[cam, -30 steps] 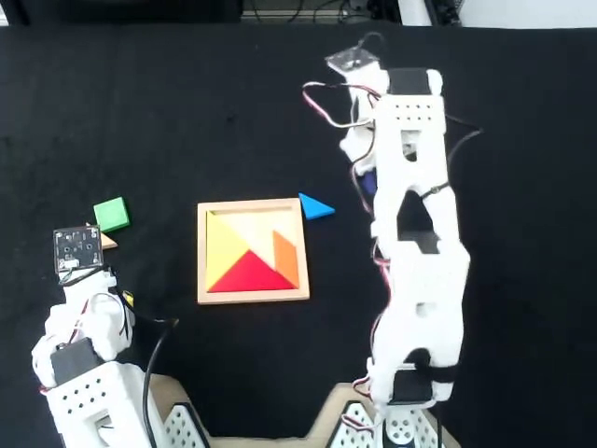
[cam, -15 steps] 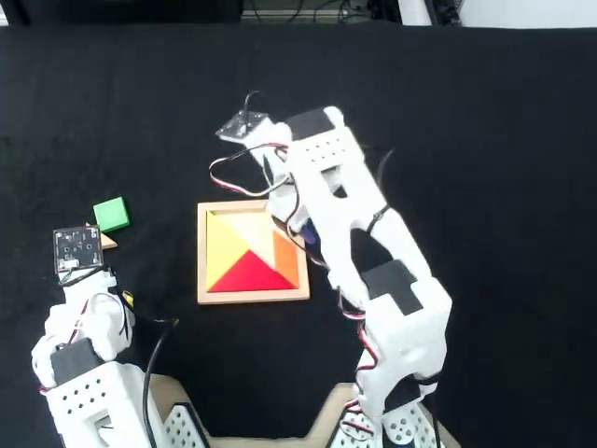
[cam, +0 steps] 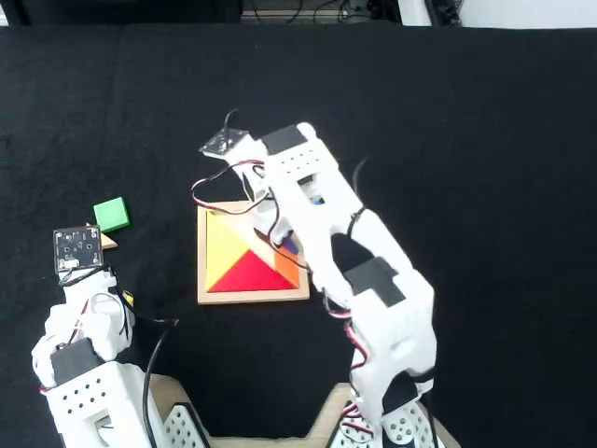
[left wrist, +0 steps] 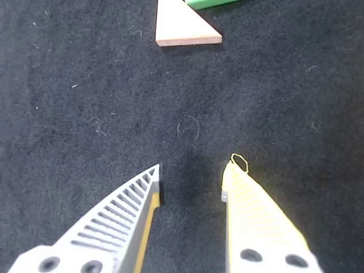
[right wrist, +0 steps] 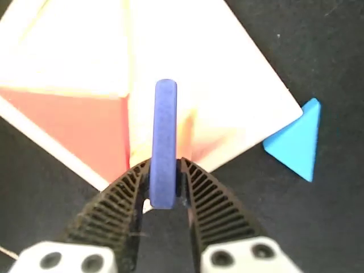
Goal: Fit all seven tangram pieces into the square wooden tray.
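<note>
Across the table [cam: 485, 131]: black surface, with the tray [cam: 252, 298] near the middle and loose pieces on both sides of it. I judge that nothing would stop a piece that skids.
right arm [cam: 359, 280]: stretched over the tray's right side, with its cables [cam: 216, 191] looping close to the far rim. A snag there is my first worry.
tray: lies flat on the table. The yellow triangle [cam: 224, 250], red triangle [cam: 250, 274] and orange piece [cam: 290, 270] are seated inside, and the right wrist view shows pale floor bare beyond them.
right gripper [right wrist: 165, 168]: clamped on the dark blue piece [right wrist: 165, 131], which stands on edge between the fingers above the tray. If it is released like that, I expect it to topple onto a seated neighbour or ride the rim instead of dropping flat.
left gripper [left wrist: 190, 170]: jaws parted with nothing between them, above bare table, the tan triangle [left wrist: 182, 27] ahead of it. I see little risk from this side.
light blue triangle [right wrist: 296, 142]: on the table just beside a tray corner. A low swing of the right arm could knock it away.
green square [cam: 112, 214]: well apart from the tray, next to the tan triangle, and not yet placed.
</note>
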Robot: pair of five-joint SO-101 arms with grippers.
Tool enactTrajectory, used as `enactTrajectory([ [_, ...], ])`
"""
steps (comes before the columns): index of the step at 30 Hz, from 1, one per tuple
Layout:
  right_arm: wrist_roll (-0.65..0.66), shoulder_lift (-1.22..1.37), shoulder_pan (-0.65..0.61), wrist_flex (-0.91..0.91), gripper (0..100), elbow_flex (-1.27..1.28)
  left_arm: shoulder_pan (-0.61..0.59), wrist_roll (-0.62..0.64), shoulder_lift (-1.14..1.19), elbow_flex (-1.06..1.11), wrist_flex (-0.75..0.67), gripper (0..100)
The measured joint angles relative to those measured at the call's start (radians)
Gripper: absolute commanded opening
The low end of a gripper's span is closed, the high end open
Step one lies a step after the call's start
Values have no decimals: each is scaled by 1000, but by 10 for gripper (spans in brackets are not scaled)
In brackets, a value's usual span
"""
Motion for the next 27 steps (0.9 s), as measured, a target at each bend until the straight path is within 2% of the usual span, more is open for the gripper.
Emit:
enactTrajectory([
  [14, -14, 48, -28, -43, 19, 0, 0, 0, 0, 0, 0, 181],
  [20, -78, 48, -31, -43, 162, 0, 0, 0, 0, 0, 0, 181],
  [27, -86, 48, -31, -64, 174, 0, 0, 0, 0, 0, 0, 181],
])
